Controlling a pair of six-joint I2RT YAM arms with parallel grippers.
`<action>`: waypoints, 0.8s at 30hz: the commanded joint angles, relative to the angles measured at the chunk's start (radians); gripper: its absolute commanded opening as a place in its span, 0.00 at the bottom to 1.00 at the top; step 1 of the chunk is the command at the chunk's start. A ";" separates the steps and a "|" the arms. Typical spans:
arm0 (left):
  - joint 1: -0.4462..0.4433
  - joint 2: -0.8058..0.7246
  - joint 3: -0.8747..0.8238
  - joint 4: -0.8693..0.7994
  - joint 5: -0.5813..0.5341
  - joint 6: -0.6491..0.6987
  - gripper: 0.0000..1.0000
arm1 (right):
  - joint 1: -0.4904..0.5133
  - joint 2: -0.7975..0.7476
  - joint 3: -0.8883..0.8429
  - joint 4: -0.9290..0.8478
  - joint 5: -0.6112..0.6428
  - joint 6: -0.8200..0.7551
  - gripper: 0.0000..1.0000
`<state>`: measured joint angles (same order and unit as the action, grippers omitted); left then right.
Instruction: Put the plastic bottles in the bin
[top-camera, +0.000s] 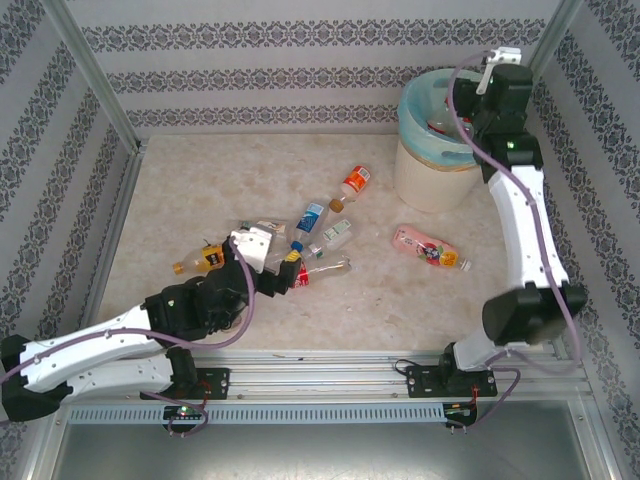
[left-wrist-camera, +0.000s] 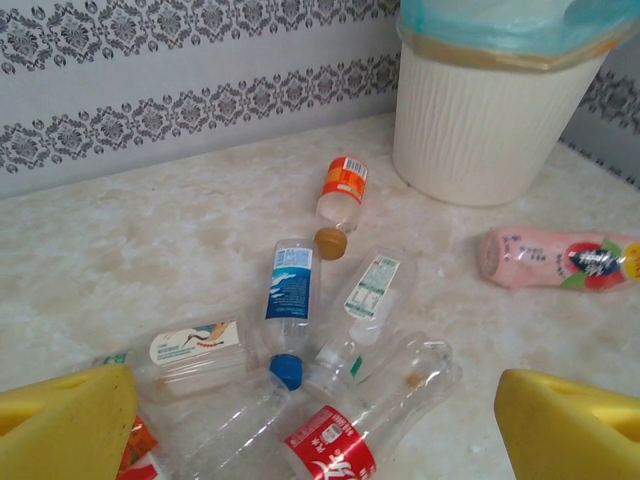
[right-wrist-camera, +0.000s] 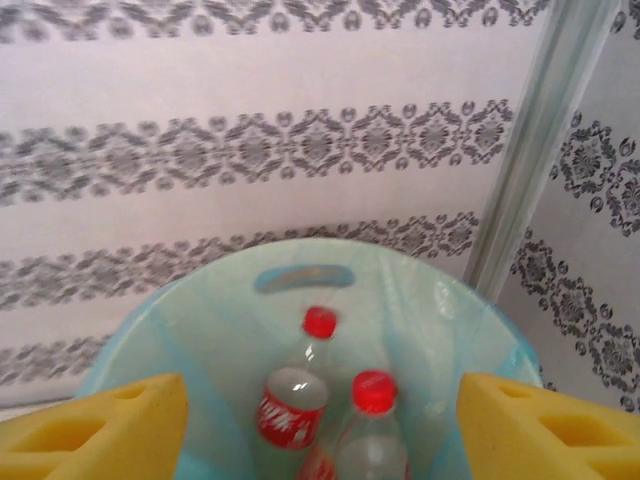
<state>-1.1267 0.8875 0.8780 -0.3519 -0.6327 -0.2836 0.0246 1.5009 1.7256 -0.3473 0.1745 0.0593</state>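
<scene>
Several plastic bottles lie in a loose heap mid-table: an orange-labelled one (top-camera: 355, 182) (left-wrist-camera: 342, 190), a blue-labelled one (top-camera: 311, 220) (left-wrist-camera: 291, 300), a clear one with a green label (top-camera: 337, 234) (left-wrist-camera: 370, 300) and a red-labelled one (top-camera: 322, 270) (left-wrist-camera: 405, 392). A pink bottle (top-camera: 430, 248) (left-wrist-camera: 555, 257) lies apart to the right. My left gripper (top-camera: 275, 262) (left-wrist-camera: 320, 450) is open high over the heap, its yellow pads (left-wrist-camera: 62, 430) on either side of the red-labelled bottle. My right gripper (top-camera: 472, 112) (right-wrist-camera: 320, 430) hangs open over the bin (top-camera: 437, 160) (right-wrist-camera: 200, 330), where two red-capped bottles (right-wrist-camera: 295, 400) lie.
A yellow-orange bottle (top-camera: 198, 262) lies left of my left wrist. A flat clear bottle with a bird label (left-wrist-camera: 190, 350) lies at the heap's left. Patterned walls and metal posts (right-wrist-camera: 545, 140) close in the table; the bin stands at the back right corner.
</scene>
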 joint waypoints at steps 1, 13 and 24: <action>-0.005 0.055 0.064 -0.113 -0.016 0.056 0.92 | 0.054 -0.181 -0.138 0.004 -0.009 0.034 0.71; 0.011 0.152 0.056 -0.020 0.032 0.058 0.93 | 0.203 -0.555 -0.740 -0.228 -0.018 0.183 0.79; 0.022 0.127 -0.014 0.024 0.074 -0.045 0.93 | -0.068 -0.817 -1.115 -0.125 -0.057 0.857 0.76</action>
<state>-1.1172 1.0367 0.8776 -0.3553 -0.5770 -0.2882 0.0284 0.6880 0.6277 -0.5114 0.1604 0.7002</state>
